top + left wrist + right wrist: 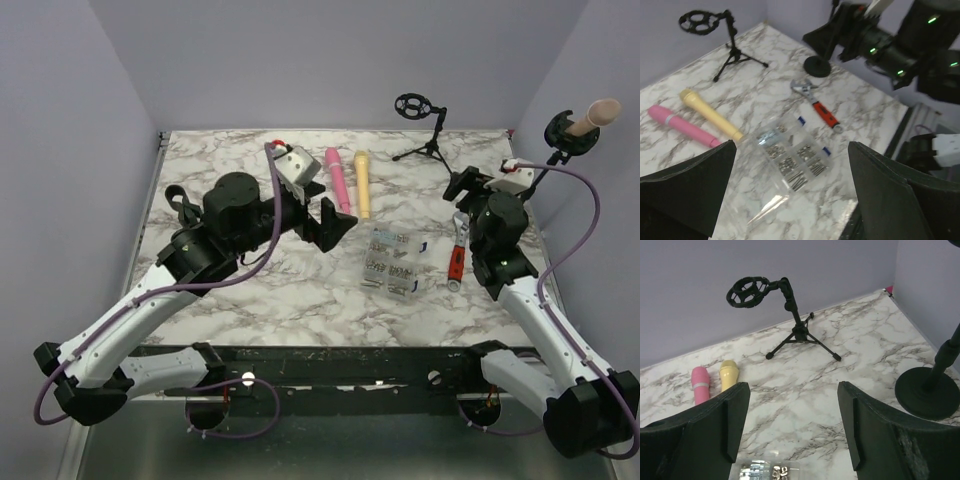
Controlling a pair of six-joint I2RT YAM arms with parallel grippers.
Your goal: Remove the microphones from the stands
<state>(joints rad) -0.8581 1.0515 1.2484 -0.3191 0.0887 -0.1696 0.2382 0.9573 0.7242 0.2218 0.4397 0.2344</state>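
The beige round-tipped microphone (600, 113) sits tilted in the black round-base stand (927, 391) at the marble counter's (250, 290) far right corner. The right fingers (872, 425), apart and empty, should rise, grip its body and draw along its tilt. The right wall crowds close, so open room lies leftward. The left fingers (685, 190) stand apart, empty.

left end effector (337, 222): jaws wide | right end effector (470, 184): jaws apart

In the right wrist view, the round-base stand (926, 390) runs off the right edge, its pole cut short. The pink microphone (700, 384) and yellow microphone (729, 374) disappear behind the right gripper (792, 407). The bottom edge clips the clear parts box (765, 471), whose contents are too small to identify.
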